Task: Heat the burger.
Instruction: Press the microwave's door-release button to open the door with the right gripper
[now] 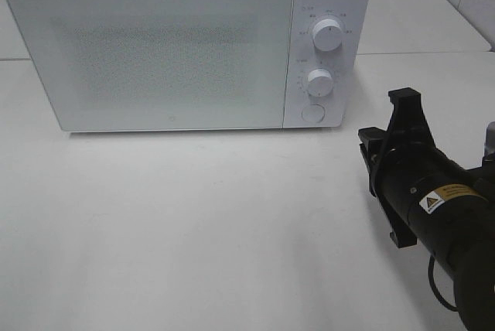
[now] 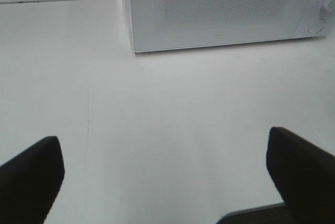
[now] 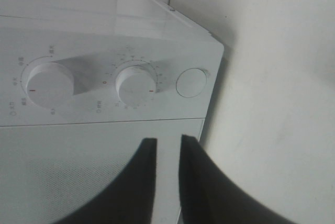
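Nearest to me, my right pincer (image 3: 167,140) has its two fingers drawn almost together. Only a sliver of gap shows between them and nothing is in it, so it is clenched on air. In the high view the right pincer (image 1: 404,99) points up toward eleven o'clock along the arm's long axis, just off the control end of the oven. My left pincer (image 2: 162,137) is spread wide and holds nothing. It hangs over the bare table (image 1: 193,230), well apart from the controls.

Farther out stands the microwave (image 1: 155,52), with its door (image 1: 155,76) closed flat. From my right fingertips in the high view, the round button (image 1: 312,112) lies at nine o'clock. The lower dial (image 1: 319,81) is between nine and ten o'clock, and the upper dial (image 1: 328,35) is at about ten.

I cannot see the burger in any view. It is not on the table, and the frosted door hides whatever sits behind it. I judge it is already inside, off at nine to ten o'clock beyond the controls. If so, the next move turns on the short gap between my right fingers and the dials. The right arm is plainly the nearer one, and fingers this close together suit pressing or nudging a knob.
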